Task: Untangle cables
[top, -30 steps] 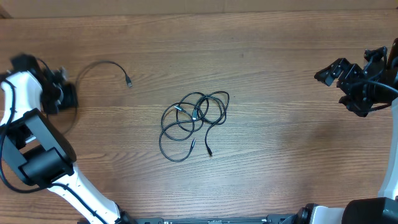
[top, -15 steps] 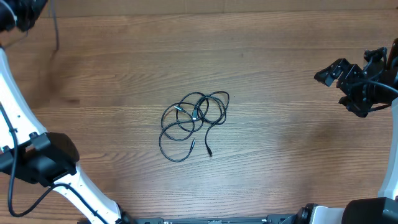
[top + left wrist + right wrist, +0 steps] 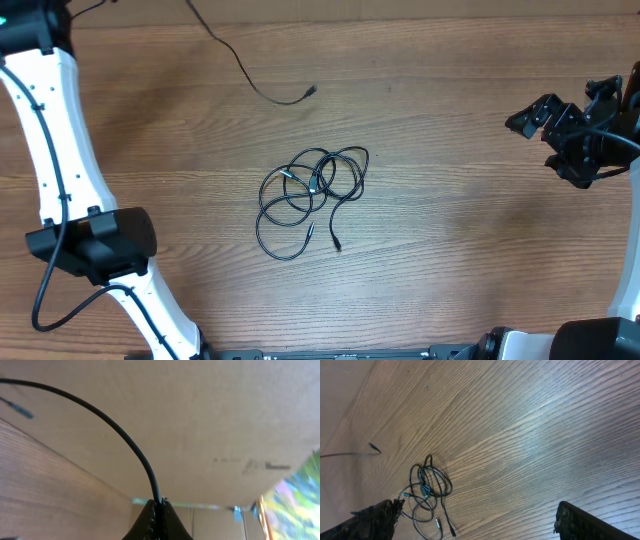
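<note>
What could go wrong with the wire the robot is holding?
The left gripper pinches the thin black cable only at its very tips, so the cable might slip out. The cable's loose plug end dangles free and could swing into the tangled pile of thin black cables and catch again. The open right gripper holds nothing, so a snag could probably drag that pile along.

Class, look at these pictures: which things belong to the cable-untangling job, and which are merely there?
Job:
- cable tangle
- loose cable, gripped by the shut left gripper

Merely there:
- table
- right gripper, open, holding nothing
</note>
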Robot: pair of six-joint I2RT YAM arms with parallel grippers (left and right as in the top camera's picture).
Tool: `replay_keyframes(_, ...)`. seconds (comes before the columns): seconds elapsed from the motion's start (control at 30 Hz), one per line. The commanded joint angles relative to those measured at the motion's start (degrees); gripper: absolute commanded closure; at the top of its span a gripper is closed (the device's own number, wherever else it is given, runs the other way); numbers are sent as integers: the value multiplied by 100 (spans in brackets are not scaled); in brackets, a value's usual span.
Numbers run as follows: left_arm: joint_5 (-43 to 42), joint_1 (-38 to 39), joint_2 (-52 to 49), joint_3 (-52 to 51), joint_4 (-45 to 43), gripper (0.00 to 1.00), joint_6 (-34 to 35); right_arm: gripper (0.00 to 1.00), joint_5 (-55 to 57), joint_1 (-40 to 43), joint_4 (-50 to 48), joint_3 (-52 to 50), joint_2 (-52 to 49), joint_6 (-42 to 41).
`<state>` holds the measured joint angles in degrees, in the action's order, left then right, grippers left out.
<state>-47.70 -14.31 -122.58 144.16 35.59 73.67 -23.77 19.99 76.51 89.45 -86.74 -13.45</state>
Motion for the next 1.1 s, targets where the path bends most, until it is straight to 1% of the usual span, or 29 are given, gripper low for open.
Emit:
replay_keyframes(0.0, 1182, 48, 44, 142, 96, 96, -9, 0, -26, -17, -11, -20, 68, 17)
replay_keyframes(0.07, 1604, 46, 44, 120, 254, 96, -144, 0, -28, -17, -11, -20, 68, 15)
replay_keyframes(0.17, 2205, 46, 42, 24, 474, 96, -146, 0, -28, -17, -17, -20, 68, 15)
replay_keyframes(0.47, 4280, 28, 39, -608, 483, 96, -179, 0, -28, -17, -13, -20, 68, 15)
replay_keyframes(0.53, 4369, 2, 13, -734, 435, 96, -511, 0, -28, -17, -13, -20, 68, 13)
replay_keyframes(0.6, 4061, -9, 7, -807, 369, 96, -1003, 0, -28, -17, -20, -20, 68, 13)
replay_keyframes(0.63, 3783, -9, 7, -831, 289, 96, -1368, 0, -28, -17, -22, -20, 68, 13)
replay_keyframes(0.73, 2605, 22, 7, -833, -98, 96, -2629, 0, -28, -17, -26, -20, 68, 11)
replay_keyframes(0.77, 2164, 50, 7, -833, -269, 96, -2911, 0, -28, -17, -28, -20, 68, 13)
replay_keyframes(0.83, 1270, 111, 7, -833, -680, 96, -3314, 0, -31, -17, -26, -20, 68, 4)
replay_keyframes(0.87, 966, 149, 7, -833, -874, 96, -3403, 0, -31, -17, -22, -20, 68, -9)
replay_keyframes(0.97, 131, 282, 7, -833, -1493, 96, -3554, 0, -31, -17, -11, -20, 68, -11)
replay_keyframes(1.07, -540, 417, 7, -833, -1744, 96, -4113, 0, -31, -17, 7, -20, 68, -9)
